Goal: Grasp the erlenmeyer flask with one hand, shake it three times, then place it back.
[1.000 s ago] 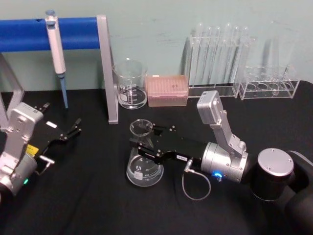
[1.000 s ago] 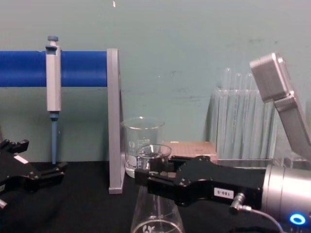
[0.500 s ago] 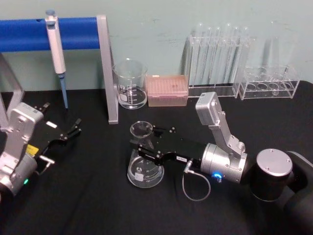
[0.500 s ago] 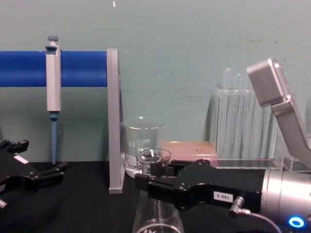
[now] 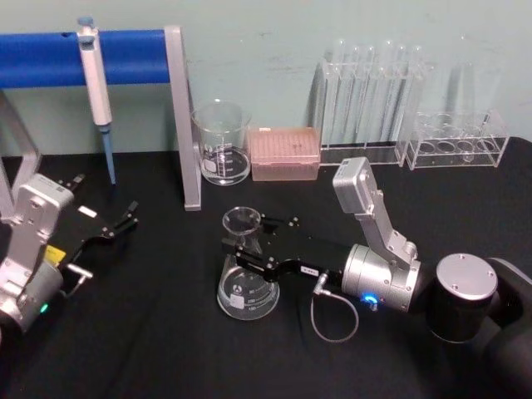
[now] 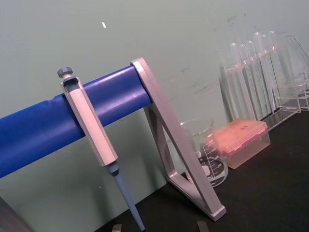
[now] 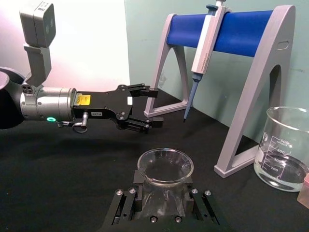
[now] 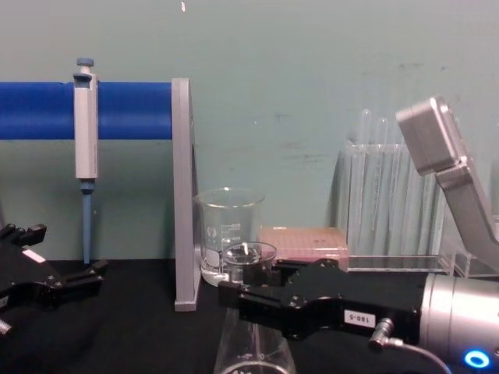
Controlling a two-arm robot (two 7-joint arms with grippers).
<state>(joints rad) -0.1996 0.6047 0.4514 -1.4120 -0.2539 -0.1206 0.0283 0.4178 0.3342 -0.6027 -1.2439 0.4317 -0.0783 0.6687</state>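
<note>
The right end effector (image 5: 243, 246) reaches leftward, level over the desk (image 5: 150, 332), its fingers closed on the neck of the flask (image 5: 246, 281), which stands upright at the desk's middle, in front of the beaker (image 5: 221, 143). The left end effector (image 5: 125, 219) rests parked at the left, fingers apart and empty. Against a second ago, the flask sits slightly lower and farther right, its base seemingly down on the desk. In the chest view the flask's base is cut off, and whether glass meets desk cannot be told for certain.
</note>
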